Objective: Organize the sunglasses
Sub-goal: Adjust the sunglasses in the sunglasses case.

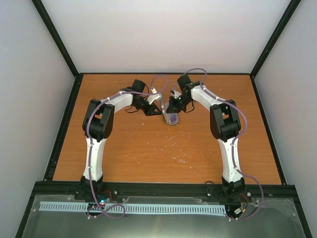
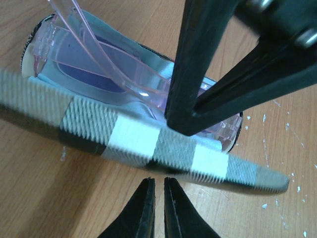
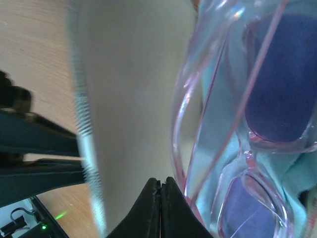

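Lying inside the open case (image 2: 49, 106), the sunglasses (image 2: 130, 85) rest on its pale blue lining (image 2: 151, 62), lenses down against the fabric and one pinkish temple arm slanting up over the frame. The case sits on the worktop (image 1: 148, 153) midway between the left and right edges, nearer the far edge than the near one. Its checked lid (image 2: 133, 141) stands up along the side facing the left arm.

The right hand (image 3: 160, 184) reaches down into the case from above. Its two fingers are pressed together, and the tips sit right beside the clear pink rim of the glasses. Whether they pinch any part of the frame cannot be told. From the left wrist view the same hand shows as dark bars planted on the glasses near the end of the case.

The left hand (image 2: 158, 186) is closed to a thin slit with nothing seen between the fingers. Its tips are close against the outer edge of the lid.
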Controlling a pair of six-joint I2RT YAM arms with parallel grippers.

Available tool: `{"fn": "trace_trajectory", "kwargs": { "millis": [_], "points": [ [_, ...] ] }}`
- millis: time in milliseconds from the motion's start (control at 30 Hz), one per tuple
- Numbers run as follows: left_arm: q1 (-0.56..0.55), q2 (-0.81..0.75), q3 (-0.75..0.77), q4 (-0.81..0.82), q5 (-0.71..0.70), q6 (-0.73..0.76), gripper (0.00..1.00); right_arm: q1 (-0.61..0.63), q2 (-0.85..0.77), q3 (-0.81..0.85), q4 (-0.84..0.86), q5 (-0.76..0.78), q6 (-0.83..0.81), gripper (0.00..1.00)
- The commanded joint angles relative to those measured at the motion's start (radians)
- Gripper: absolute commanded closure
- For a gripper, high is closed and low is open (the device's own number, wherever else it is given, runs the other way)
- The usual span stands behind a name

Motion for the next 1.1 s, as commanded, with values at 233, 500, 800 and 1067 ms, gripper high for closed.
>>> {"fn": "trace_trajectory", "kwargs": {
  "millis": [233,500,800,1067],
  "points": [
    [-0.007,-0.048,0.003,0.003,0.003,0.003,0.91,-0.003,0.05,-0.055,0.056,-0.004,-0.001,0.96],
    [-0.007,-0.046,0.012,0.001,0.002,0.005,0.91,-0.002,-0.074,-0.028,0.086,-0.024,0.009,0.9],
    [-0.007,-0.044,0.018,-0.001,0.004,0.006,0.91,-0.027,-0.135,-0.026,0.064,0.007,0.004,0.93],
    [-0.007,-0.043,0.021,-0.002,0.004,0.003,0.91,-0.026,-0.064,-0.03,0.035,-0.024,-0.018,0.95]
  ]
}}
